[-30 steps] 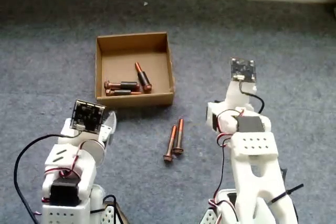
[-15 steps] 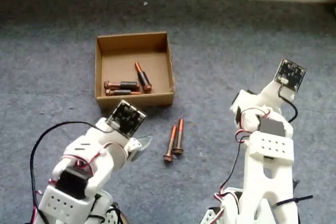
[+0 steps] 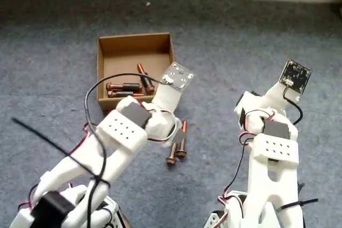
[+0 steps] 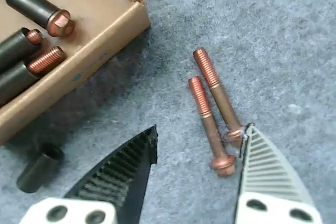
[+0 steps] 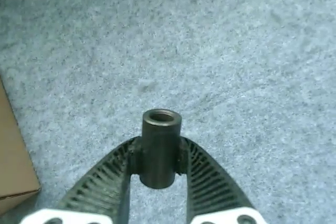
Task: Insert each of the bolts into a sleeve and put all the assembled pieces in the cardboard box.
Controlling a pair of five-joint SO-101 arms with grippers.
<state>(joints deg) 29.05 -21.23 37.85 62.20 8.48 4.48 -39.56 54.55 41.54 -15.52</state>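
Threaded coppery bolts; seemingly metal tubular sleeve.

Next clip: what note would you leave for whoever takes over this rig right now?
Left gripper: open, nothing gripped, poised over the two bare bolts on the carpet beside the cardboard box.
Right gripper: shut on a sleeve, off to the side above the carpet.
A spare sleeve lies outside the box, near its wall.
Done: three assembled pieces are in the box.
Left: sleeve both bolts, then box them.
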